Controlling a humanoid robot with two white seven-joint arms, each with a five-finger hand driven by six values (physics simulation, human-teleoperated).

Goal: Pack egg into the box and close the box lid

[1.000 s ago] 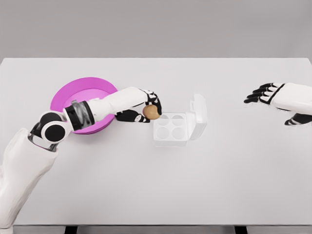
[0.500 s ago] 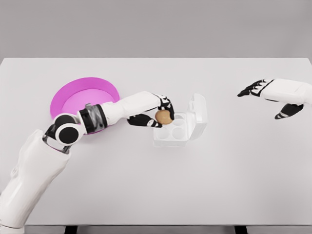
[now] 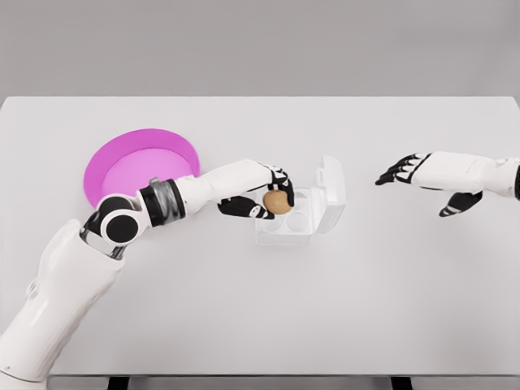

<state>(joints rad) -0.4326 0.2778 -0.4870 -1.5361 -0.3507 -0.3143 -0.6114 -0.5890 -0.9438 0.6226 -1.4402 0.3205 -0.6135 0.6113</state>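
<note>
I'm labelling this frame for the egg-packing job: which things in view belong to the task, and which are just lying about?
Part of the job:
- egg, held in the left robot hand
- open box with its raised lid
- right robot hand, open, to the box's right

Just lying about:
- pink plate
- white table
</note>
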